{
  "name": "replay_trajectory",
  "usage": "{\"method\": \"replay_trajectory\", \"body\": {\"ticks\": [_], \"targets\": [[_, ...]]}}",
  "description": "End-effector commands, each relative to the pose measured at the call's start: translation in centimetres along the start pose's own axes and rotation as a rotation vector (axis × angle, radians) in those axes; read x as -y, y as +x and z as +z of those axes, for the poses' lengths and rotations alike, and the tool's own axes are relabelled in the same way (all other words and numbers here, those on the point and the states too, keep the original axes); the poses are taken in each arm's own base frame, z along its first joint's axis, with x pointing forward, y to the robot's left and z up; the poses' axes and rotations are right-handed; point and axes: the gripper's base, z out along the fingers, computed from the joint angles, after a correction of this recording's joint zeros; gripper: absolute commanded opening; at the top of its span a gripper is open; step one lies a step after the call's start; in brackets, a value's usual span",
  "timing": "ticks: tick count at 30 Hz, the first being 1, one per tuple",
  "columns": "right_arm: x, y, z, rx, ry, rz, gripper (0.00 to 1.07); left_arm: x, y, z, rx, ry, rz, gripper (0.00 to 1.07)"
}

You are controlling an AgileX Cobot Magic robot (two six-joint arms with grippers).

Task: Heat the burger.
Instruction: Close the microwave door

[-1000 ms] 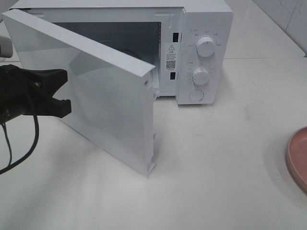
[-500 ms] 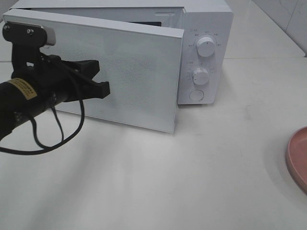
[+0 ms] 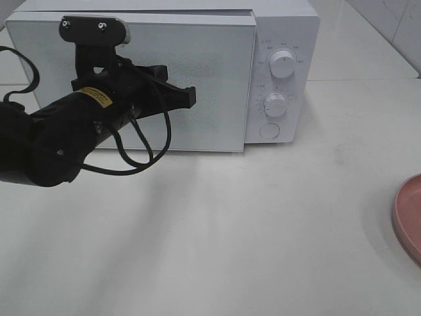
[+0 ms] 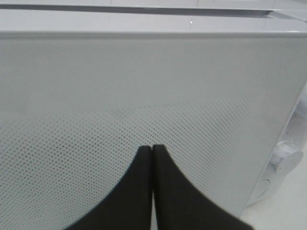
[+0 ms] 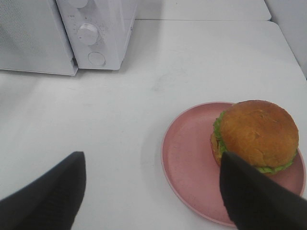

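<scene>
We noted the white microwave (image 3: 164, 72) at the back of the white table (image 3: 263, 230), its door (image 3: 197, 79) nearly shut but still slightly ajar. The left gripper (image 3: 191, 99) was at the door's perforated front panel, its black fingers (image 4: 144, 191) pressed together with nothing between them. In the left wrist view the joined tips sat right at the dotted panel (image 4: 72, 143); we could not tell whether they actually touched it. Two round dials (image 3: 282, 64) and a round button (image 3: 268, 130) lined the control strip to the right of the door.

The burger (image 5: 256, 134) sat on the pink plate (image 5: 192, 163), toward the plate's far side from the microwave, lettuce showing under the brown bun. The plate lay on the table well apart from the microwave; in the high view only its rim (image 3: 408, 217) showed at the right edge.

The right gripper (image 5: 153, 191) hovered above the table near the plate, its fingers (image 5: 48, 191) spread wide and holding nothing. One fingertip overlapped the plate's edge in the right wrist view; contact unclear.
</scene>
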Motion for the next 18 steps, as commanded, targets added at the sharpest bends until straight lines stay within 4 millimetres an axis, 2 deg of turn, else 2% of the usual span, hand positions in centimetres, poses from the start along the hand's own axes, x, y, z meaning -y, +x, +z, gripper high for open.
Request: {"method": "replay_trajectory", "body": {"ticks": [1, 18], "targets": [[0.0, 0.3, -0.3, 0.03, 0.0, -0.01, 0.75, 0.4, -0.2, 0.7, -0.004, -0.025, -0.01, 0.0], [0.0, 0.3, -0.3, 0.03, 0.0, -0.009, 0.75, 1.2, -1.0, 4.5, 0.002, -0.094, -0.028, 0.0]]}}
